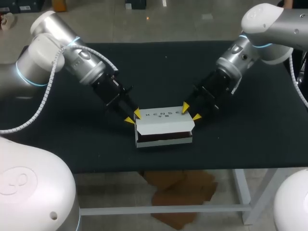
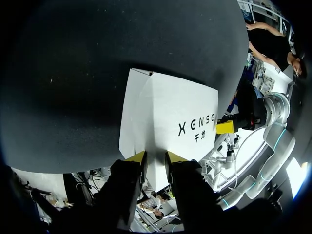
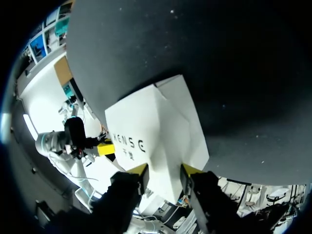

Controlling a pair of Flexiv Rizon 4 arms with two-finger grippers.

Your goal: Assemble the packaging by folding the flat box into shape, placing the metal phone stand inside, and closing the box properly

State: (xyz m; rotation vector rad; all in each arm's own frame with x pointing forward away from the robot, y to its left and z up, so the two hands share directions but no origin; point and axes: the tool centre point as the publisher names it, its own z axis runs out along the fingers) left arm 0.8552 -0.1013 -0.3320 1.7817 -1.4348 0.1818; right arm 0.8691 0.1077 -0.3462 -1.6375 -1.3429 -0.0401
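The white cardboard box point(image 1: 163, 122) sits folded into shape on the black table point(image 1: 250, 144), near the middle and toward its front edge, printed top face up, with a dark band showing along its front side. The left gripper point(image 1: 133, 117) is at the box's left end; in the left wrist view its yellow fingertips point(image 2: 141, 158) pinch a white edge of the box from both sides. The right gripper point(image 1: 191, 112) is at the opposite end, and the right wrist view shows its fingertips point(image 3: 139, 170) clamped on the box's near corner. Both arms slant down from the table's far corners
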